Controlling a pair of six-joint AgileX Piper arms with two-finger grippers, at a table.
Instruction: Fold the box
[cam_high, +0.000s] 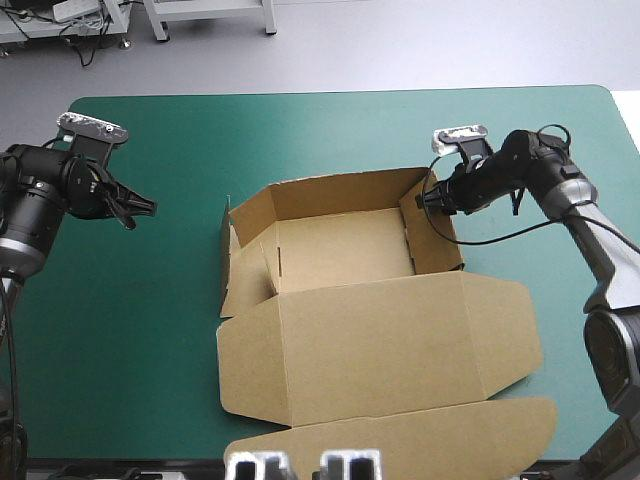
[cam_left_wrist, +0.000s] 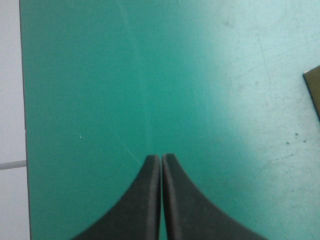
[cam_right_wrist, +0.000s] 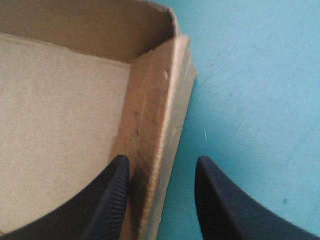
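Sitting at the middle of the teal-green surface (cam_high: 130, 330), the brown box (cam_high: 340, 245) is an open tray with walls raised and its lid (cam_high: 400, 340) flat toward the near edge. The right hand (cam_right_wrist: 162, 167) straddles the tray's right wall (cam_right_wrist: 157, 110) — fingers spread, one inside against the board, one outside clear of it, gripping nothing. The left hand (cam_left_wrist: 161, 159) hangs pressed closed and empty, well left of the box.

Matt brown board box (cam_high: 380, 340), scuffed matt teal-green cover (cam_high: 150, 300), ribbed black fingers (cam_right_wrist: 107, 200)
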